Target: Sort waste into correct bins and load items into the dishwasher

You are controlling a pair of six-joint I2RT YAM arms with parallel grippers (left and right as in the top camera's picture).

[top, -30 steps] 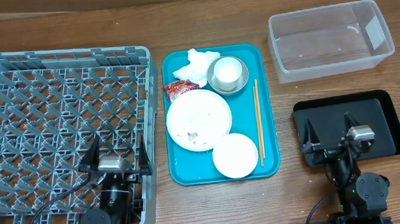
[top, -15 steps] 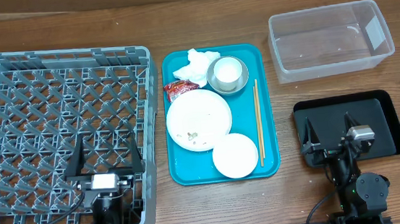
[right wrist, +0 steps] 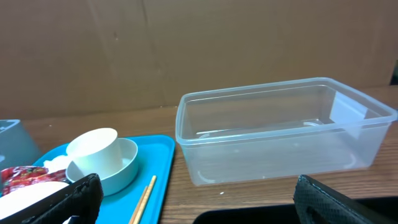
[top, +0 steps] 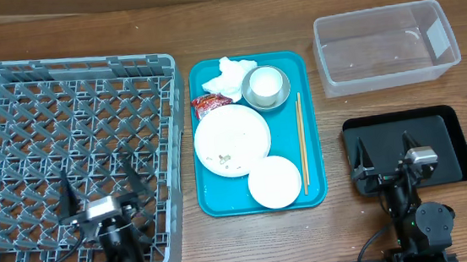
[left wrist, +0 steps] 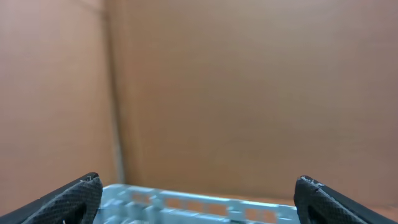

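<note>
On the teal tray [top: 288,126] lie a crumpled white napkin [top: 233,75], a red wrapper [top: 209,105], a round plate [top: 242,130] with crumbs [top: 225,157], a small pale bowl [top: 274,182], chopsticks [top: 302,142], and a metal bowl [top: 253,100] holding a white cup [top: 266,81]. The grey dish rack [top: 67,69] fills the left side. My left gripper [top: 101,187] [left wrist: 199,208] hovers open over the rack's near right part. Above the black tray [top: 449,129], my right gripper [top: 385,153] [right wrist: 199,210] is open and empty, facing the clear tub [right wrist: 280,130].
The clear tub [top: 385,45] stands empty at the back right, behind the black tray. In the right wrist view the cup [right wrist: 93,147] and chopsticks [right wrist: 146,196] sit left of the tub. A brown cardboard wall rises behind the table.
My left gripper has swung left and slightly higher over the rack, turning as it went. The right arm and everything on the table stayed put.
</note>
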